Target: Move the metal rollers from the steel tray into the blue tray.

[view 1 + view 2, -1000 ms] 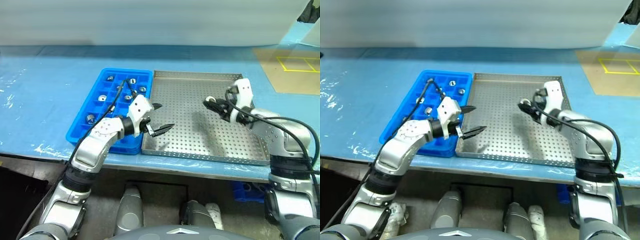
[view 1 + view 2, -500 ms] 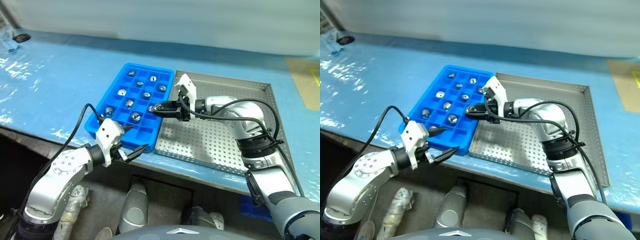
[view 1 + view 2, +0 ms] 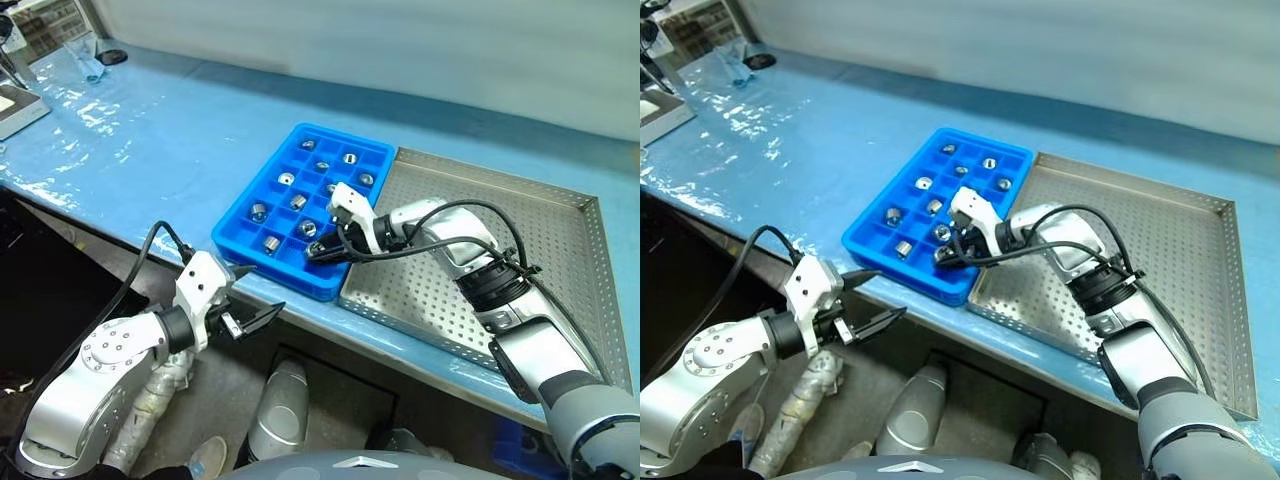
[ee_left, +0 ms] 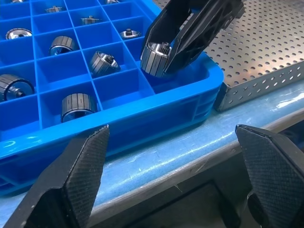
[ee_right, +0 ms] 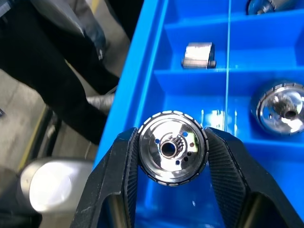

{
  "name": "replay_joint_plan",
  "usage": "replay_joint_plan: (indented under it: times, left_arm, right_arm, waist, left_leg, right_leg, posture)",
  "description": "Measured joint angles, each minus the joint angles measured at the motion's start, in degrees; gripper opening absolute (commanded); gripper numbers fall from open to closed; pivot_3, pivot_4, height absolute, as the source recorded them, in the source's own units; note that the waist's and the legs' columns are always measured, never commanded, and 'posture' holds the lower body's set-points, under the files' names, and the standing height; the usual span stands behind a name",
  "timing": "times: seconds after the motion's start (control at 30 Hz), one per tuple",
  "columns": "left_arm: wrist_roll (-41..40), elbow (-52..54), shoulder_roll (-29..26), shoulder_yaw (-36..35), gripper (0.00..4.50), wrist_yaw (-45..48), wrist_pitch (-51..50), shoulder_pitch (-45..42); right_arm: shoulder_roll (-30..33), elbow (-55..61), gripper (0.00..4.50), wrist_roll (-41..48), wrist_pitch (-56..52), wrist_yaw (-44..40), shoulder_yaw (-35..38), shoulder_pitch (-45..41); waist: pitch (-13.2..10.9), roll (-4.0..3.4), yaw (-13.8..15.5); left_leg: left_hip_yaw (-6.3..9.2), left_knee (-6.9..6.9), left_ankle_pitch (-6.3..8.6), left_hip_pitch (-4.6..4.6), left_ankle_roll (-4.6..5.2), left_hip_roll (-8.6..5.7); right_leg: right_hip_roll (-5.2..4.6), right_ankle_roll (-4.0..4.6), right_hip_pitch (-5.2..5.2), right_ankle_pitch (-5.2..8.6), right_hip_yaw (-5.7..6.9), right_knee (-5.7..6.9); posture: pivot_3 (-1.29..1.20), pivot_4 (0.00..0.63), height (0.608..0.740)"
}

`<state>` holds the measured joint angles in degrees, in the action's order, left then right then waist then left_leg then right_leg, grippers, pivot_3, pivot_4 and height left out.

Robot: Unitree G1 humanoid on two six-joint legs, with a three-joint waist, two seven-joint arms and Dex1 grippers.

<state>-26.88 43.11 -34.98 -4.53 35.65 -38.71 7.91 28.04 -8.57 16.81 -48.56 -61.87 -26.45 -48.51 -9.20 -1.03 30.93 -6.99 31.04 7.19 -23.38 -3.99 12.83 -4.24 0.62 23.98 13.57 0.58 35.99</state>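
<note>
The blue tray [image 3: 236, 208] lies on the table with the steel tray [image 3: 520, 250] against its right side. Several metal rollers [image 3: 259, 211] sit singly in its compartments. My right gripper [image 3: 318, 250] is shut on one roller [image 5: 172, 154], which is ribbed with a dark central hole. It hangs just over the near corner compartment beside the steel tray; this roller [image 4: 154, 58] is still clear of the compartment floor. My left gripper [image 3: 255, 300] is open and holds nothing, in front of and a little above the table's front edge; its fingers [image 4: 80, 175] stand wide apart.
Blue film covers the table [image 3: 150, 150], whose front edge runs just before the blue tray. A grey device [image 3: 15, 105] and small items stand at the far left. The steel tray's raised rim [image 3: 400, 310] borders the blue tray.
The camera has swung left. My right gripper carried the roller from over the steel tray to low over the blue tray's near corner. My left gripper pulled back off the trays to before the table edge.
</note>
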Motion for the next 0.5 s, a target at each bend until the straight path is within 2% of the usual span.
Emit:
replay_joint_plan:
  times: [0.07, 0.1, 0.2, 0.23, 0.33, 0.4, 0.5]
  left_arm:
    - [-0.1, 0.0, 0.0, 0.1, 4.5, -0.3, -0.1, -0.2]
    - [-0.2, 0.0, 0.0, 0.3, 4.5, -0.4, -0.2, -0.8]
    - [-1.3, -0.3, 0.9, 0.3, 4.5, -1.1, -0.7, -3.4]
    - [-2.4, -0.9, 2.8, 0.1, 4.5, -2.3, -1.3, -4.8]
    - [-3.6, -2.5, 5.3, 0.1, 4.5, -4.6, -2.3, -8.1]
    - [-3.5, -4.2, 6.9, 0.5, 4.5, -6.2, -2.4, -10.2]
    - [-3.2, -6.5, 9.6, 2.2, 4.5, -7.9, -2.2, -12.9]
  right_arm:
    - [1.5, 0.0, 1.69, -1.3, 0.6, -1.5, -0.9, 0.0]
    - [1.9, 0.0, 2.41, -2.2, 1.5, -2.1, -1.4, -0.2]
    - [2.0, -0.1, 3.43, -3.8, 3.8, -2.9, -1.6, -0.3]
    - [0.9, -0.1, 3.74, -2.9, 3.8, -2.8, 0.2, 0.0]
    - [-3.4, 1.2, 3.74, 1.7, 4.0, -0.4, 7.7, 0.9]
    - [-7.4, 1.2, 3.74, 3.8, 5.8, 6.9, 16.3, 1.4]
    - [-9.7, 1.5, 3.74, 5.5, 8.2, 15.2, 25.9, 2.8]
  waist:
    - [0.0, 0.0, 0.3]
    - [0.0, 0.0, 0.4]
    - [0.0, 0.0, 0.4]
    - [0.0, 0.0, 0.4]
    - [0.0, 0.0, 0.2]
    - [0.0, 0.01, 0.0]
    - [0.0, 0.03, 0.1]
  left_leg:
    - [0.0, 0.0, 0.0, 0.03, 0.0, 0.0]
    - [-0.01, 0.0, 0.0, 0.06, 0.0, 0.0]
    - [-0.03, 0.01, 0.0, 0.15, 0.0, -0.02]
    - [-0.04, 0.04, 0.0, 0.17, 0.0, -0.03]
    - [-0.06, 0.12, 0.0, 0.16, 0.0, -0.03]
    - [-0.08, 0.11, -0.02, 0.17, -0.02, -0.05]
    - [-0.08, 0.21, -0.02, 0.18, -0.03, -0.07]
  right_leg:
    - [0.01, 0.02, -0.03, -0.01, -0.01, 0.0]
    - [0.01, 0.03, -0.03, -0.02, -0.03, 0.02]
    - [0.02, 0.03, -0.07, -0.02, -0.08, 0.1]
    - [0.02, 0.12, -0.03, -0.07, -0.14, 0.18]
    - [0.03, 0.33, 0.15, -0.14, -0.2, 0.47]
    - [0.03, 0.33, 0.23, -0.13, -0.25, 0.58]
    - [0.0, 0.01, 0.11, 0.04, -0.26, 0.61]
  posture:
    - [0.7, 0.15, 0.74]
    - [0.69, 0.15, 0.74]
    - [0.67, 0.15, 0.74]
    - [0.66, 0.15, 0.74]
    - [0.63, 0.15, 0.74]
    - [0.61, 0.15, 0.74]
    - [0.55, 0.15, 0.74]
